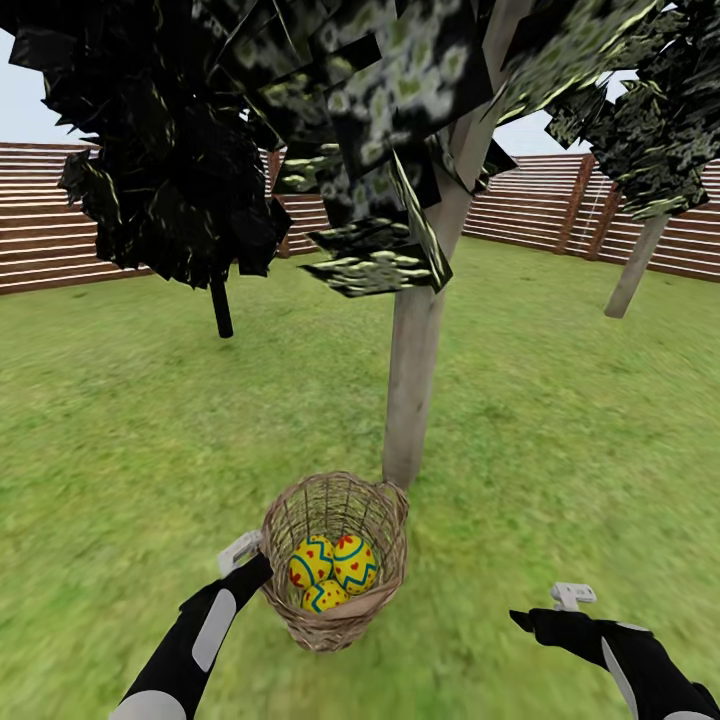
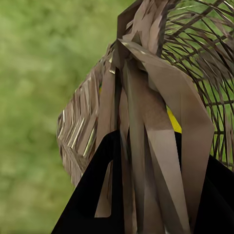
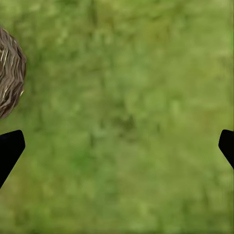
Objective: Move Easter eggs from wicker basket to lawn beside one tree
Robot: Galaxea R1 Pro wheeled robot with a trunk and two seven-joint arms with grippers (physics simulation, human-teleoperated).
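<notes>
The wicker basket (image 1: 335, 628) sits tipped toward me at the foot of the pale-trunked tree (image 1: 415, 380), on or just above the lawn (image 1: 560, 430). Three yellow Easter eggs (image 1: 312, 562) (image 1: 356, 562) (image 1: 325, 597) lie inside it. My left gripper (image 1: 262, 570) is shut on the basket's left rim. In the left wrist view its black fingers (image 2: 97, 180) clamp the woven wall (image 2: 146, 97), and a sliver of yellow egg (image 2: 174, 123) shows behind it. My right gripper (image 1: 525, 620) hovers open over grass to the right, fingertips wide apart (image 3: 9, 146), with the basket (image 3: 9, 80) off to one side.
A dark tree with a thin black trunk (image 1: 221, 305) stands back left. Another pale-trunked tree (image 1: 635, 265) stands back right. A brown slatted fence (image 1: 40, 240) rings the garden. Low foliage (image 1: 380, 255) hangs over the near trunk. Open grass spreads on both sides.
</notes>
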